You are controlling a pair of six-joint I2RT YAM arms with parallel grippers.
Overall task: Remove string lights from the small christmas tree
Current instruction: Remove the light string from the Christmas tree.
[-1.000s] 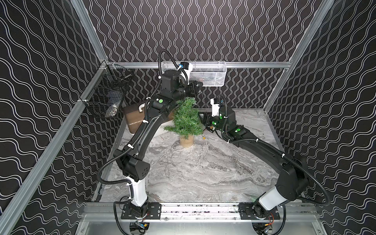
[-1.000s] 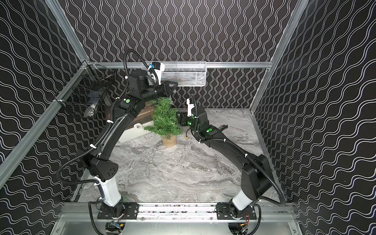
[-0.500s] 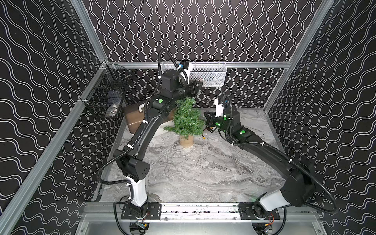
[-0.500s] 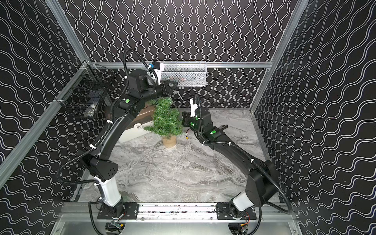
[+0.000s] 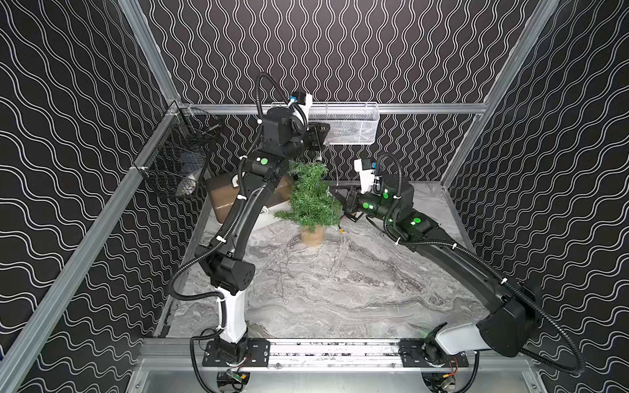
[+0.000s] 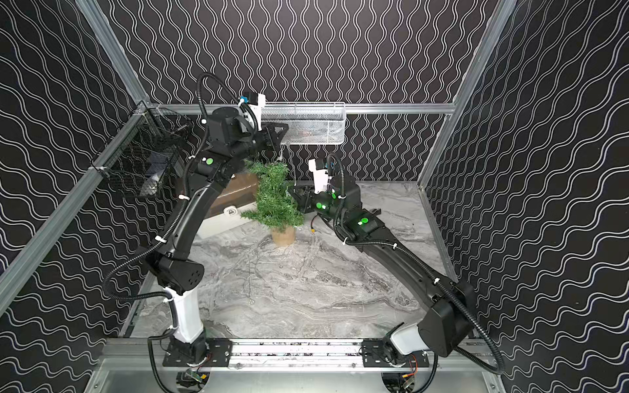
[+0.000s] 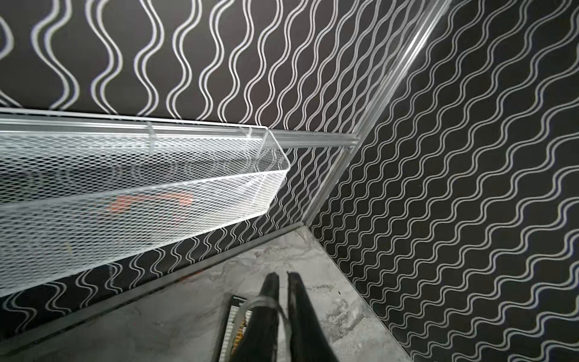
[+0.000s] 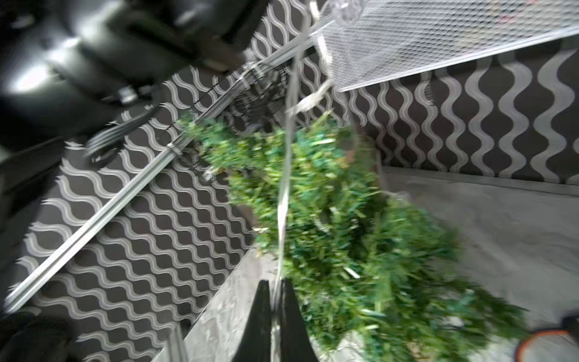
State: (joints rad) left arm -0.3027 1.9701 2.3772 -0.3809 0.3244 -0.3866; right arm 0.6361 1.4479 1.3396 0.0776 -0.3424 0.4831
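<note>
top views, tree: small christmas tree [image 5: 311, 200] stands upright on the table [image 5: 340, 299], centre of frame just above the middle. Its burlap base [image 5: 312, 235] sits flat. Same in both top views.
top views, left tool: left tool [image 5: 318, 134] is high over the treetop, upper centre, just beside the white mesh basket [image 5: 343, 124]. Jaws look narrow.
top views, lights: string lights [image 5: 334, 166] show as one thin pale strand dropping from the left tool to the tree's right flank. A faint loose run lies on the table below the base, hard to trace.
top views, right tool: right tool [image 6: 295, 196] is just right of the tree at mid-height, tip at the branch edge.
left wrist, tool: left tool [image 7: 283, 277] is narrow. The string lights [image 7: 258, 303] loop over one finger and into the gap, which reads as a pinch.
right wrist, tool: right tool [image 8: 274, 283] is closed to a slit on the string lights [image 8: 283, 200]. The strand runs fairly straight from the gap up past the tree [image 8: 344, 235]. Frame is blurred.
step: judged as peeling the strand off the branches, with both tools on the same wire.
how: hold the left tool high as an anchor. Draw the right tool outward and up, away from the needles, slowly, so the loops lift off instead of dragging.
watch: the tree is light and may tip or slide if the wire snags. If so, ease off and regrip nearer the snag. The thin wire can slip through the pads. Mind the basket next to the left tool.
</note>
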